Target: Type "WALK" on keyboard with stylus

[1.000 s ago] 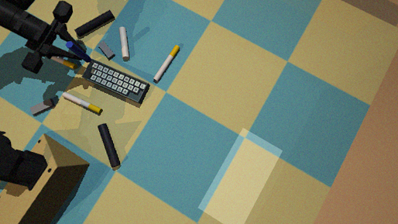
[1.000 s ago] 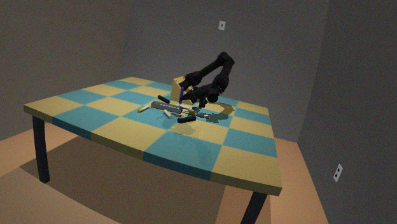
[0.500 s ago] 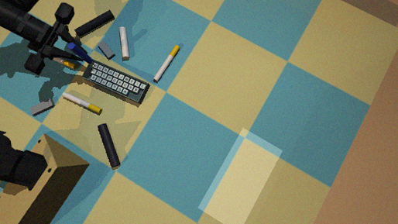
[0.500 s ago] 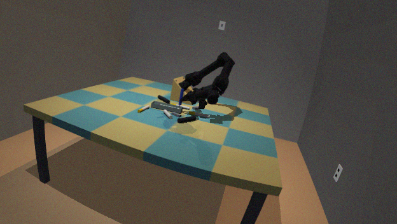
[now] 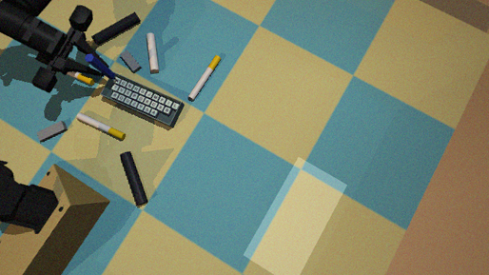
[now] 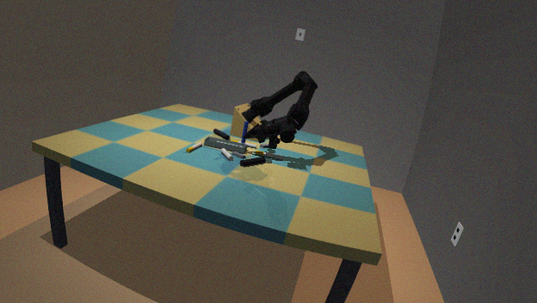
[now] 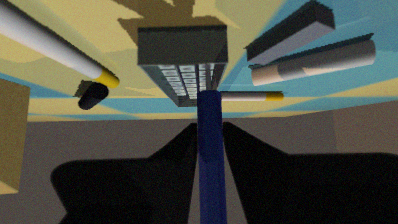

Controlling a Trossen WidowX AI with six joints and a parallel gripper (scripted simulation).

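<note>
The dark grey keyboard [image 5: 138, 110] [image 6: 224, 145] [image 7: 182, 46] with rows of pale keys lies flat on the checkered table. My gripper [image 5: 106, 74] [image 6: 247, 136] [image 7: 210, 128] is shut on the blue stylus [image 5: 101, 66] [image 6: 244, 132] [image 7: 210, 160], close above the keyboard's end nearest the gripper. The stylus stands steep, slightly tilted in the top view. Its lower end is at the keyboard's upper-left corner there, by the first keys of the top row. I cannot tell whether it touches a key, and the key letters there are too small to read surely.
White-and-yellow sticks [image 5: 205, 78] [image 5: 101, 126] [image 7: 252, 96] lie on both sides of the keyboard. A pale cylinder [image 5: 153, 53] [image 7: 314, 62], grey blocks [image 5: 130, 61] [image 5: 52, 131] and black cylinders [image 5: 116, 29] [image 5: 134, 178] lie around it. A wooden block [image 5: 54, 237] [image 7: 12, 137] stands at the arm's base.
</note>
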